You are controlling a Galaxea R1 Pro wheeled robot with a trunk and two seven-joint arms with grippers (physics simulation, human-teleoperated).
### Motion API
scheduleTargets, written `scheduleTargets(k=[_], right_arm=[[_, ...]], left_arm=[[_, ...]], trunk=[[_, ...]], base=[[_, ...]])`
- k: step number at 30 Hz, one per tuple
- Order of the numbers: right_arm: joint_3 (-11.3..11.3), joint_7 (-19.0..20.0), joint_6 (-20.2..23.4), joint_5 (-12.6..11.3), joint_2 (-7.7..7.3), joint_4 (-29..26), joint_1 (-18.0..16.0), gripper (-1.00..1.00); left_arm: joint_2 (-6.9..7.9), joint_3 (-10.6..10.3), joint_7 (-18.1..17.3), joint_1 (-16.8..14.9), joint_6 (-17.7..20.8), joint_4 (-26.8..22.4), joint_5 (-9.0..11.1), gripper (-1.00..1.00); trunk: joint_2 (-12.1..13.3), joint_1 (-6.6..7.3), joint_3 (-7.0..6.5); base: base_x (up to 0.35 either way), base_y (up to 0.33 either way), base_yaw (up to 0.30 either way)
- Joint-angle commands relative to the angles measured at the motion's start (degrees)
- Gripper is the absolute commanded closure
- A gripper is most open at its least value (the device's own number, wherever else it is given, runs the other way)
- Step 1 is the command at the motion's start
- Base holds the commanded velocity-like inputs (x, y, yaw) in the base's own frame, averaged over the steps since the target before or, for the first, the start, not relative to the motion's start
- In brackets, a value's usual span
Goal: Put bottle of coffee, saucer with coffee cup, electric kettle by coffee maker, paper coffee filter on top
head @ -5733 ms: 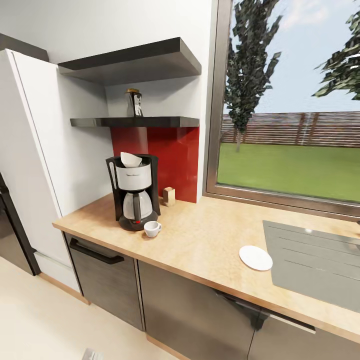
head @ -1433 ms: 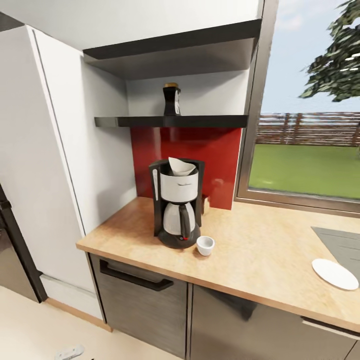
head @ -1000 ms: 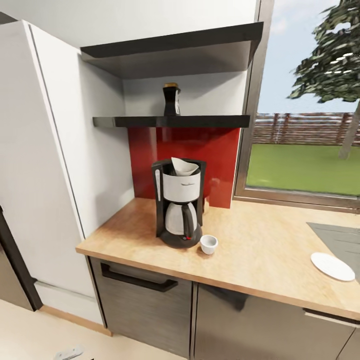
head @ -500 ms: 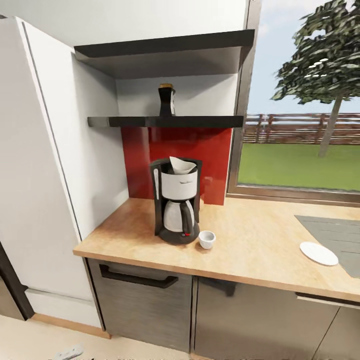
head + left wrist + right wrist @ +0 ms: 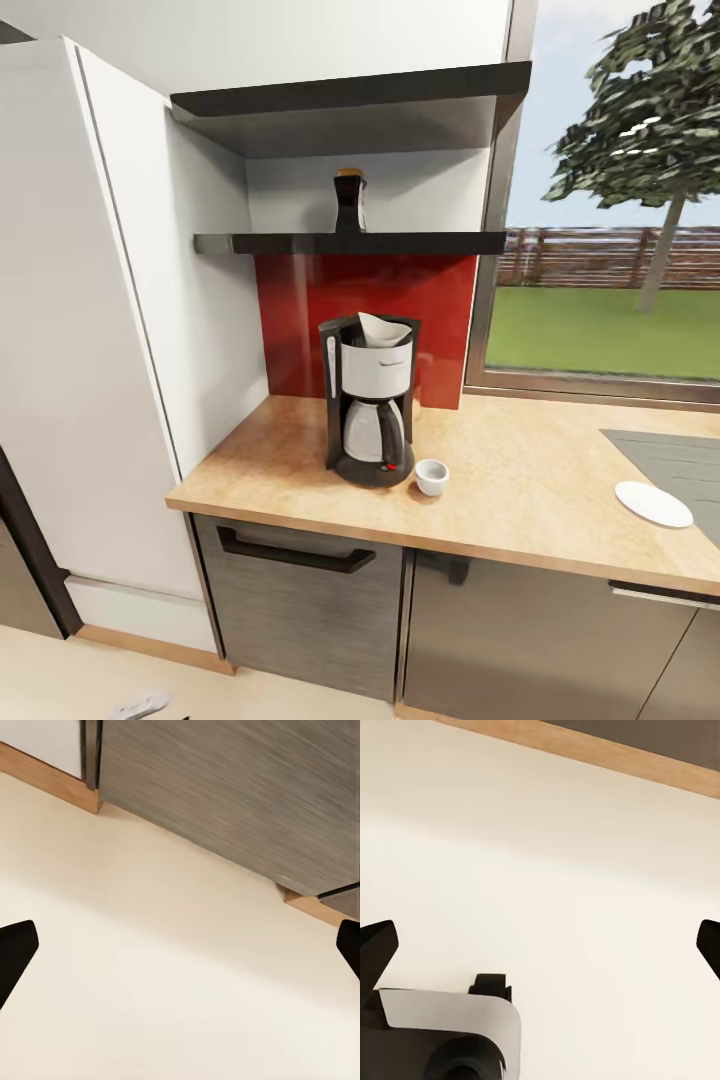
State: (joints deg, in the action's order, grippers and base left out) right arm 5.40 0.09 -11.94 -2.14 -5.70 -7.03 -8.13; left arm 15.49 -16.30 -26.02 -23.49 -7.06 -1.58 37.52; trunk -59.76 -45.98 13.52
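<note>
The coffee maker (image 5: 371,411) stands on the kitchen countertop (image 5: 520,490) against the red backsplash, with the white paper coffee filter (image 5: 383,329) on its top. Just right of its base sits the white coffee cup (image 5: 432,476). Far right on the counter, by the sink (image 5: 672,463), lies the saucer (image 5: 653,503). On the lower kitchen shelf (image 5: 350,243) stands the dark bottle of coffee (image 5: 349,202). The electric kettle is out of view. My left gripper (image 5: 180,952) is open over the floor near a cabinet base. My right gripper (image 5: 540,945) is also open over the floor.
A tall white cabinet (image 5: 90,340) walls off the counter's left end. A second dark shelf (image 5: 350,100) hangs above the first. A window (image 5: 610,270) lies right of the shelves. Dark grey cabinet fronts (image 5: 310,600) run under the counter. Part of the robot's base (image 5: 442,1035) shows in the right wrist view.
The head view has swung round and drawn closer to face the coffee maker corner; in the last half second it shifted slightly. The coffee maker, filter, cup, saucer and bottle stay put.
</note>
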Motion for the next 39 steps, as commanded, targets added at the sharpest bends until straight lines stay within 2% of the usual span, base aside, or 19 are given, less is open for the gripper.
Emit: scheduleTargets(k=[1,9,15,24,36,38,39], right_arm=[[0.41,0.01,-0.19,-0.23,-0.02,0.04,-0.06,-1.0],[0.42,-0.02,-0.18,-0.23,-0.03,0.02,-0.06,-1.0],[0.47,-0.01,-0.14,-0.23,-0.01,0.04,-0.05,-1.0],[0.7,0.01,-0.32,-0.19,-0.08,0.08,-0.05,-1.0],[0.65,-0.03,-0.17,-0.19,-0.02,0.01,-0.05,-1.0],[0.66,0.01,-0.18,-0.22,0.01,0.01,-0.05,-1.0],[0.66,0.01,-0.18,-0.22,0.01,0.01,-0.05,-1.0]], left_arm=[[0.0,-0.48,-0.18,-0.05,-0.29,0.05,0.36,-1.0],[-0.25,-0.87,-0.6,-0.06,-0.58,-0.33,0.36,-1.0],[-0.28,-0.84,-0.54,-0.05,-0.58,-0.16,0.36,-1.0],[-0.3,-0.84,-0.49,-0.06,-0.56,-0.02,0.36,-1.0],[-0.68,-0.9,-0.68,-0.05,-0.58,-0.26,0.36,-1.0],[-0.84,-1.47,-5.83,-0.05,-0.58,-0.71,0.31,-1.0],[-0.84,-1.47,-5.83,-0.05,-0.58,-0.71,0.31,-1.0]], trunk=[[-0.05,-0.01,0.08],[-0.05,-0.01,0.08],[-0.05,-0.01,0.08],[-0.05,-0.01,0.08],[-0.05,-0.01,0.08],[-0.05,-0.01,0.08],[-0.05,-0.01,0.08]], base=[[0.0,0.005,0.0],[0.0,0.0,-0.008],[-0.007,0.0,-0.15],[-0.145,0.027,-0.058],[-0.028,0.005,-0.005],[-0.002,0.0,0.0],[-0.002,0.0,0.0]])
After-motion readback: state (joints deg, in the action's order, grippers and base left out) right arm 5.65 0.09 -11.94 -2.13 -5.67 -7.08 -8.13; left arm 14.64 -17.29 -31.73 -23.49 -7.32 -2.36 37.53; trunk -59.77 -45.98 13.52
